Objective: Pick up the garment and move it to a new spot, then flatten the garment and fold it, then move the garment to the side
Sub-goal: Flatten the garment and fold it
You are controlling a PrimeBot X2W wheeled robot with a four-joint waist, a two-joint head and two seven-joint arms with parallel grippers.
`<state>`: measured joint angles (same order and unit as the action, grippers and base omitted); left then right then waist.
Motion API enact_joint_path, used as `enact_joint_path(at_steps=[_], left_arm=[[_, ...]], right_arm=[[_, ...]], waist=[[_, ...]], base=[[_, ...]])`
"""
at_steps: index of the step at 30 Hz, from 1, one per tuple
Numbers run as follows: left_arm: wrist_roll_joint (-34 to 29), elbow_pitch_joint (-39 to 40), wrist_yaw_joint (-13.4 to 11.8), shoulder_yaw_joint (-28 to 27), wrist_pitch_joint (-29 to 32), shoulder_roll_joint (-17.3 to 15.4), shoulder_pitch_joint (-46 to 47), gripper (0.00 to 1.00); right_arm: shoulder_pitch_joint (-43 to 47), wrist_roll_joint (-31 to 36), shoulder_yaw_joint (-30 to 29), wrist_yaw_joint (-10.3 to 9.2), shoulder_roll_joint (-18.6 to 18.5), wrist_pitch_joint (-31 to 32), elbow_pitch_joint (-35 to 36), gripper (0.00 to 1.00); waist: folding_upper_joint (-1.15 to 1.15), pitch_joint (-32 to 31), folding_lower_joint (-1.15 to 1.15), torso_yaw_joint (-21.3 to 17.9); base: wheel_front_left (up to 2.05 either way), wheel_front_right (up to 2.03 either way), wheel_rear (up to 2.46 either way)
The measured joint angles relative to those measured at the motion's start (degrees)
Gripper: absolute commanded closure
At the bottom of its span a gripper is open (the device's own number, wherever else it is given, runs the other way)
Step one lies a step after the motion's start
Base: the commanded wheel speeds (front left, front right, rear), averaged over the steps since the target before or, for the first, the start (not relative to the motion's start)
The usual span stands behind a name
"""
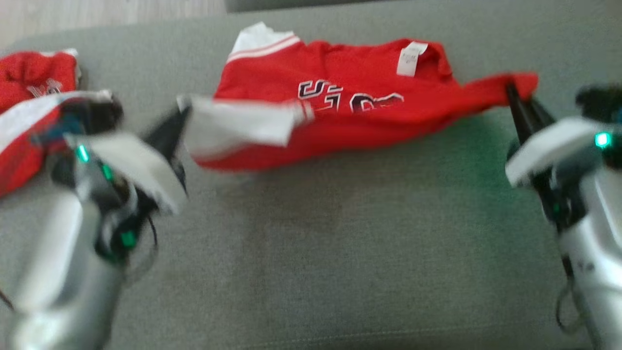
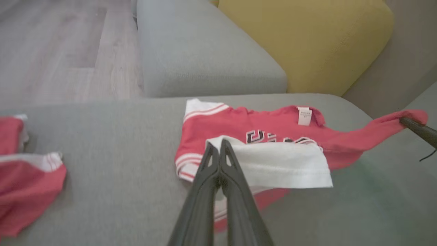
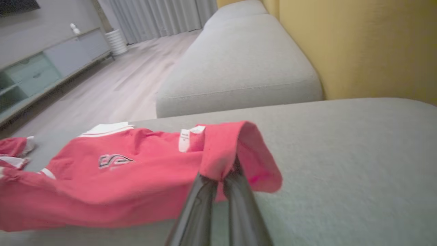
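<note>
Where: red jersey (image 1: 369, 121) lies across the grey sofa seat (image 1: 311, 253).
Left jaws: closed tight on the corner of its white flap (image 1: 238, 124) (flap lies over the chest print).
Right jaws: pinched shut on the far red corner (image 1: 522, 82).
Why: a grip at each end probably serves to lift it.
Aside: second red garment (image 1: 29, 97), well apart.

Red T-shirt (image 1: 369, 131) w/ white sleeves, black-white lettering (image 1: 350, 95) and a white label (image 1: 410, 58) lies across the far part of the grey sofa seat (image 1: 311, 243). One white sleeve (image 1: 238, 124) is folded over its front. The red end (image 1: 515, 85) twd the seat's right side is stretched out, lifted a bit.
</note>
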<state>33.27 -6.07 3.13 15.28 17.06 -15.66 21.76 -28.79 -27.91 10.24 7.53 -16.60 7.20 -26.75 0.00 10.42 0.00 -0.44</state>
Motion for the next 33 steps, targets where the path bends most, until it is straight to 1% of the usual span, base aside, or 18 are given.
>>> enact_joint_path(at_steps=[3, 4, 6, 8, 10, 11, 15, 20, 24, 25, 29, 33], left_arm=[[-1.25, -4.34, 0.97, 0.05, 0.00, -0.91, 8.98, 1.00], [-2.22, -6.22, 1.40, 0.35, 0.01, -1.38, 12.22, 1.00], [-2.19, -10.44, 2.00, 0.25, -0.01, -1.45, 18.92, 1.00], [-2.56, -14.89, 2.81, 0.55, -0.12, -1.45, 25.79, 1.00], [-2.30, -19.02, 3.12, 0.52, -1.13, -1.20, 32.96, 1.00], [-2.40, -21.00, 3.47, 0.54, -1.40, -1.22, 36.54, 1.00], [-2.36, -27.71, 3.93, 0.46, -3.25, -1.27, 49.26, 1.00], [0.59, -33.94, 3.98, -1.68, -5.64, -0.90, 62.69, 1.00], [2.18, -38.27, 4.00, -2.99, -7.42, -1.05, 72.91, 1.00], [3.61, -40.35, 4.00, -3.26, -8.17, -1.05, 77.21, 1.00], [5.39, -43.84, 4.00, -2.92, -8.82, -1.42, 82.39, 1.00], [7.92, -46.34, 4.00, -0.22, -7.49, -2.14, 82.48, 1.00]], right_arm=[[-6.28, -4.06, 1.96, 0.00, 0.42, 1.49, -0.52, 1.00], [-8.87, -4.39, 3.09, 0.00, 0.13, 2.26, -1.33, 1.00], [-14.36, -7.69, 4.31, 0.00, 0.05, 3.09, -3.24, 1.00], [-19.80, -8.31, 6.31, 0.00, -0.48, 3.92, -5.23, 1.00], [-25.37, -10.90, 7.71, 0.00, -0.49, 4.44, -7.02, 1.00], [-28.16, -10.95, 8.73, 0.00, -0.55, 4.45, -7.65, 1.00], [-38.97, -14.12, 10.68, 0.00, -0.23, 5.10, -9.96, 1.00], [-52.08, -17.74, 11.20, 0.00, -0.22, 4.94, -13.41, 1.00], [-61.01, -18.19, 11.39, 0.00, -0.37, 3.53, -15.93, 1.00], [-64.33, -18.95, 11.63, 0.00, -0.46, 2.83, -17.22, 1.00], [-68.69, -19.52, 13.77, 0.00, -0.53, 1.87, -19.50, 1.00], [-68.94, -21.26, 17.27, 0.00, -0.71, 1.77, -20.72, 1.00]], waist=[[0.00, 2.61, 0.00, 0.26], [0.00, 3.60, 0.00, 0.35], [0.00, 5.77, 0.01, 0.55], [0.00, 7.93, 0.01, 0.74], [0.00, 10.15, 0.02, 0.92], [0.00, 11.23, 0.02, 1.00], [0.00, 15.16, 0.02, 1.19], [0.00, 19.06, 0.02, 1.26], [0.00, 21.02, 0.02, 1.36], [0.00, 21.38, 0.01, 1.53], [0.00, 21.09, 0.00, 1.73], [0.00, 19.97, 0.00, 1.93]], base=[[0.00, 0.00, 0.00], [0.00, 0.00, 0.00], [0.00, 0.00, 0.00], [0.00, 0.00, 0.00], [0.00, 0.00, 0.00], [0.00, 0.00, 0.00], [0.00, 0.00, 0.00], [0.00, 0.00, 0.00], [0.00, 0.00, 0.00], [0.00, 0.00, 0.00], [0.00, 0.00, 0.00], [0.00, 0.00, 0.00]])
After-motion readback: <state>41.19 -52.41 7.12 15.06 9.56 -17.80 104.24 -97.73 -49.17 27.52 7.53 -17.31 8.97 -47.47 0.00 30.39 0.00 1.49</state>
